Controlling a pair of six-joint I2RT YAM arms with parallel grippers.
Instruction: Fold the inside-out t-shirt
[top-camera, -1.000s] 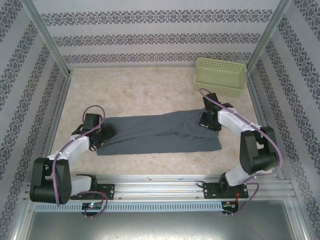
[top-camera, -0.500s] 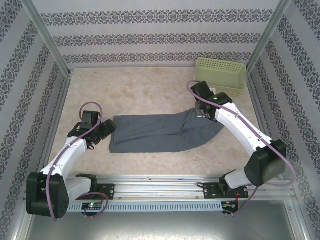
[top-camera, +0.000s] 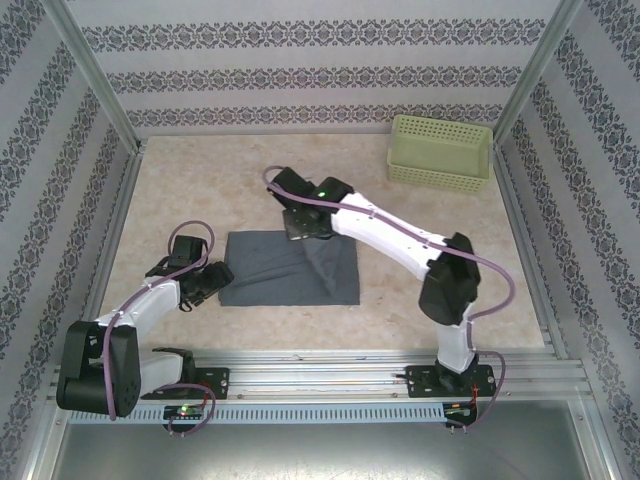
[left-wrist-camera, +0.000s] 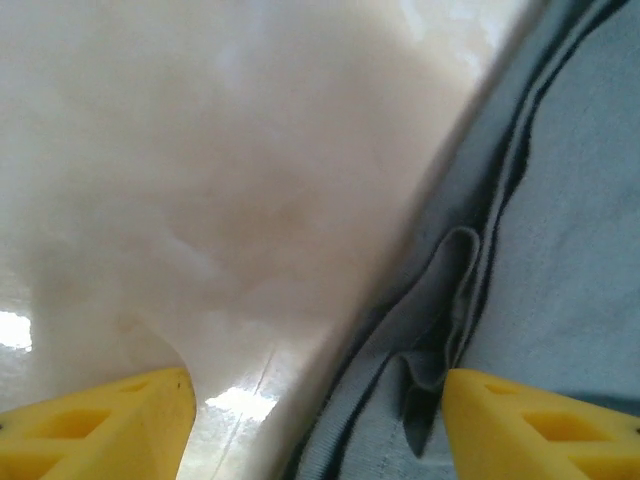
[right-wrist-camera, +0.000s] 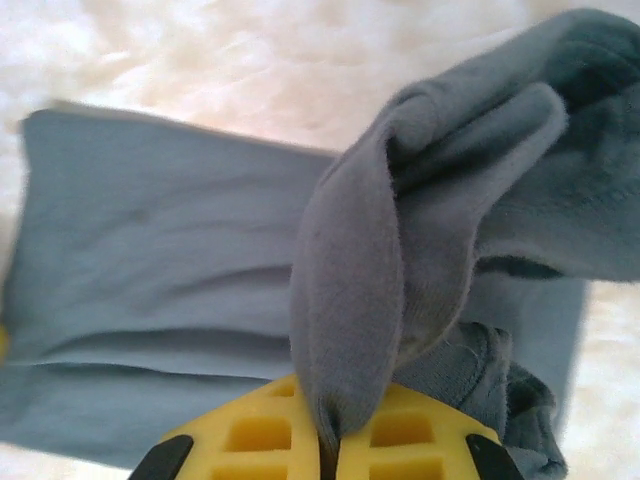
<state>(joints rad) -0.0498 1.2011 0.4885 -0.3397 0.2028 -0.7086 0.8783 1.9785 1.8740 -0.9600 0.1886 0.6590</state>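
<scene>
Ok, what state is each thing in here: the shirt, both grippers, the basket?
t-shirt: doubled over, lying flat, one end pinched up.
right gripper: shut on the t-shirt.
left gripper: open, at the t-shirt's left edge.
basket: upright, far right corner, untouched.

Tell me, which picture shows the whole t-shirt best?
The top view: nearly all of the t-shirt shows, lying partly folded over. The left wrist view catches a blurry edge of it, and the right wrist view is a close-up of a fold pinched in the right gripper.
</scene>
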